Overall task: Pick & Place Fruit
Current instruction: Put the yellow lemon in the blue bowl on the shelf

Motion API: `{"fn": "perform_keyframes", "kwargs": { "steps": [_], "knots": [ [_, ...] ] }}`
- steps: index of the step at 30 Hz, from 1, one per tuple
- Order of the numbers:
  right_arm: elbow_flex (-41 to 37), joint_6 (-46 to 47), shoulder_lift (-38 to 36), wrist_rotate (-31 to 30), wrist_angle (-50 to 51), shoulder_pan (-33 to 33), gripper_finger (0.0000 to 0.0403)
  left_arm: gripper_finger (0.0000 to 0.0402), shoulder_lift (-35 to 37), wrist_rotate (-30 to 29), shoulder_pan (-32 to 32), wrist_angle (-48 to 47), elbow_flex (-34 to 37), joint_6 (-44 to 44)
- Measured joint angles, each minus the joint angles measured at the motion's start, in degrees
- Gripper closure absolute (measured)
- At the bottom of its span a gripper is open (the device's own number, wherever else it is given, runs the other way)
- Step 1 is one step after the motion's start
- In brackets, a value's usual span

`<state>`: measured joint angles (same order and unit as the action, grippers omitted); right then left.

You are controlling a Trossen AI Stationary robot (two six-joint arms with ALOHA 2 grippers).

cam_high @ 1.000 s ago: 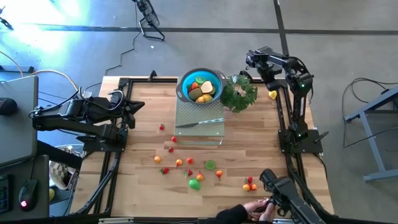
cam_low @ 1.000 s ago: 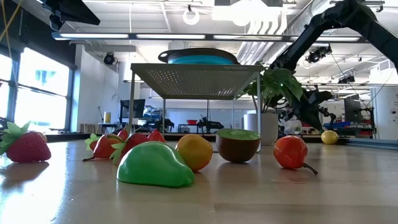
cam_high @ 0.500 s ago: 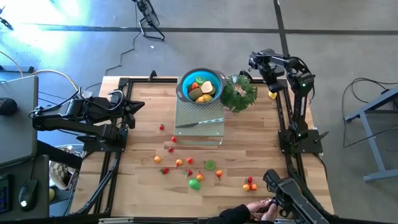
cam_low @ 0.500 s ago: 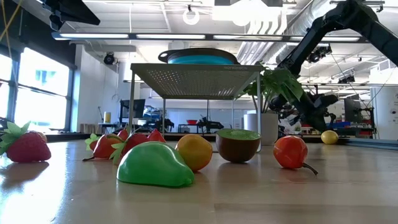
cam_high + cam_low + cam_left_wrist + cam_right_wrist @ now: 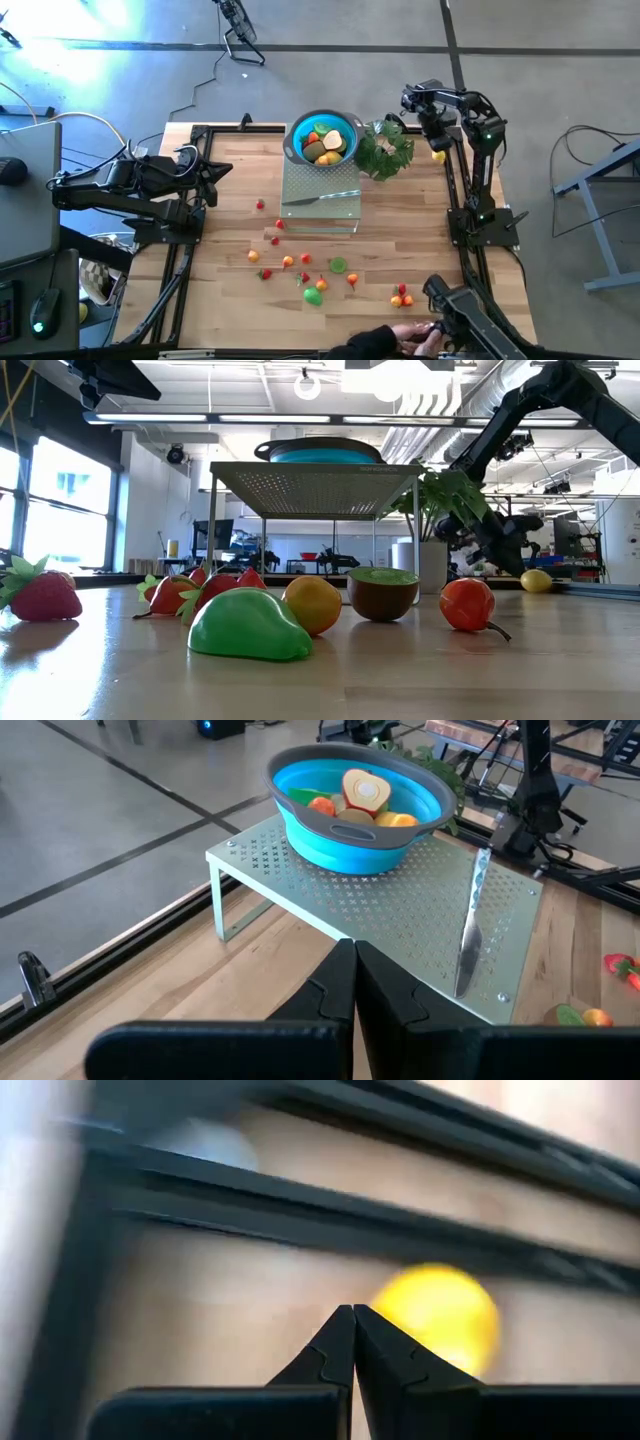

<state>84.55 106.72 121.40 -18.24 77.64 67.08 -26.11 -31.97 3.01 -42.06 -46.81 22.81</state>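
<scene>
a wooden table (image 5: 400, 225) holds everything, and a perforated metal rack (image 5: 320, 195) standing near its middle serves as the landmark. two dark arms sit at the table's sides. the left gripper (image 5: 222, 170) rests level with the rack, well off to its left, its jaws pressed together on nothing. the right gripper (image 5: 437, 137) hangs low beyond the rack's far right corner, its jaws also pinched tight and empty, just beside a yellow fruit (image 5: 438, 153) lying on the wood by the arm's rail; the right wrist view shows that fruit (image 5: 440, 1315) right past the closed fingertips.

a blue bowl (image 5: 322, 137) sits on the rack's far end with several fruits in the bowl (image 5: 324, 146), yellow, red, green and brown. a leafy green plant (image 5: 385, 151) stands just right of the bowl. a slim silver knife (image 5: 320, 198) lies across the rack's near part.

more loose fruit (image 5: 313, 293) is scattered on the wood in front of the rack: a green pear, a halved kiwi (image 5: 339, 265), strawberries and small orange pieces. at the table's front edge, right of the rack, a person's hand (image 5: 420, 337) holds the end of another black jointed arm.
</scene>
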Motion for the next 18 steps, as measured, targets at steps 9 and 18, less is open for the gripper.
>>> {"fn": "perform_keyframes", "kwargs": {
  "steps": [9, 18],
  "knots": [
    [0.5, 10.1, -0.6, 8.1, 6.0, -4.9, 0.0401, 0.0398, 0.0, 0.0, 0.0, 0.0, 0.0, 0.0],
    [0.6, 8.6, -0.6, 10.8, 8.5, -4.8, 0.0401, 0.0398, 0.0, 0.0, 0.0, 0.0, 0.0, 0.0]
  ]
}}
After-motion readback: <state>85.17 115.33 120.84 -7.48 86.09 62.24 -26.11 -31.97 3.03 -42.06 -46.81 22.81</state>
